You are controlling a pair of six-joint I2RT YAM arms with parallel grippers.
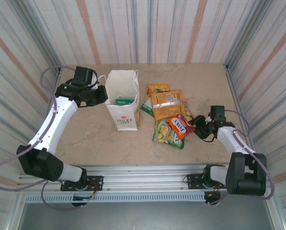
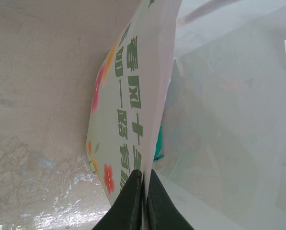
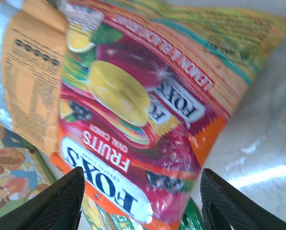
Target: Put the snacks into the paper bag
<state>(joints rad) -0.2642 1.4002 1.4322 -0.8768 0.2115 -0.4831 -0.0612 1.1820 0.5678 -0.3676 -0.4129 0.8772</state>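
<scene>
Red packet (image 3: 147,120) before wide right end effector (image 3: 143,173); left end effector (image 2: 143,178) pinching paper bag (image 2: 131,91).

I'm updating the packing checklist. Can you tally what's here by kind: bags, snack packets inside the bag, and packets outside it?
Paper bag: 1
Snack packet inside the bag: 1
Snack packets piled outside: at least 5, overlapping
Total: at least 7
</scene>
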